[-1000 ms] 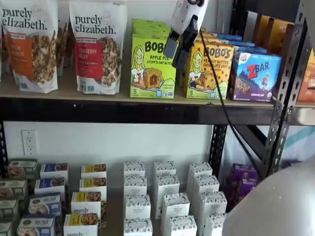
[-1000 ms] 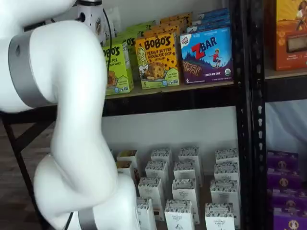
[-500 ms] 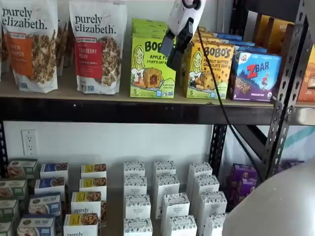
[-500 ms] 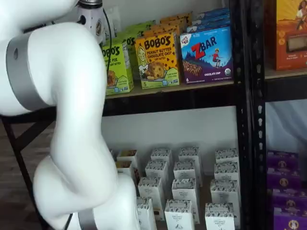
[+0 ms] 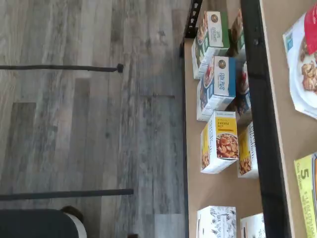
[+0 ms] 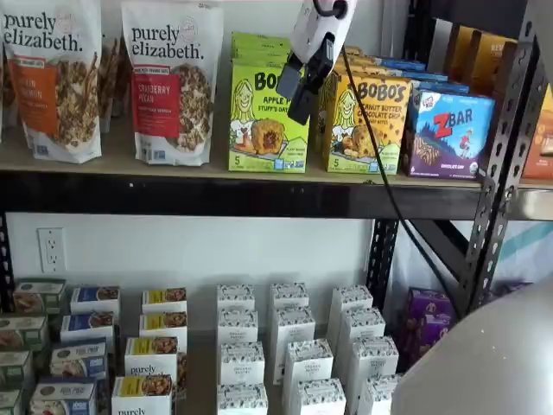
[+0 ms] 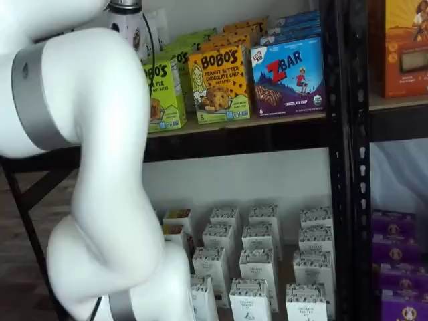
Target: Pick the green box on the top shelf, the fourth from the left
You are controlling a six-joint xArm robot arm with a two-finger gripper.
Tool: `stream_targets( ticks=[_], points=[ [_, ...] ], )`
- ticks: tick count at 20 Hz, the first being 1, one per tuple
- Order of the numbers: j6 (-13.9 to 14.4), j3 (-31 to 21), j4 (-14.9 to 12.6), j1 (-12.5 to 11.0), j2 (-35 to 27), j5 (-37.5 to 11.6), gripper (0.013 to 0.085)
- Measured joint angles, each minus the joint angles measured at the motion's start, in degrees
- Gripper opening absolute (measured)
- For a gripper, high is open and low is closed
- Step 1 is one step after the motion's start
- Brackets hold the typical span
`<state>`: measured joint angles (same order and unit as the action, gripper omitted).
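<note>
Two black fingers of the gripper (image 6: pixel 296 90) hang in front of the upper right part of the green box (image 6: pixel 266 117), with a plain gap showing between them; nothing is held. The white gripper body rises above the fingers to the frame's top edge, and a black cable (image 6: pixel 380 173) trails down behind them to the right. The green box stands upright on the top shelf (image 6: pixel 216 194), directly behind the fingers. Just right of the fingers stands the yellow-orange Bobo's box (image 6: pixel 367 125), with the blue ZBar box (image 6: pixel 448 134) beyond it. Left of the fingers stand two granola bags (image 6: pixel 171 82). In a shelf view the white arm (image 7: pixel 100 167) covers the left part of the green box (image 7: pixel 162 93).
</note>
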<state>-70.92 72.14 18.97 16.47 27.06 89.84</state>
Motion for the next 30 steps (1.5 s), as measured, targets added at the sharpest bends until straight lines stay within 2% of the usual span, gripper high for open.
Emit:
stream_targets(
  ticks=[13,22,30],
  points=[
    [-0.97,0.64,1.19,-1.06,-0.81,-0.87,0.085],
    [-2.31,1.13,3.43,-2.74,-1.14,-2.77,0.085],
    [-1.85,2.08,3.97,-2.31,-2.08,-5.01,0.085]
  ],
)
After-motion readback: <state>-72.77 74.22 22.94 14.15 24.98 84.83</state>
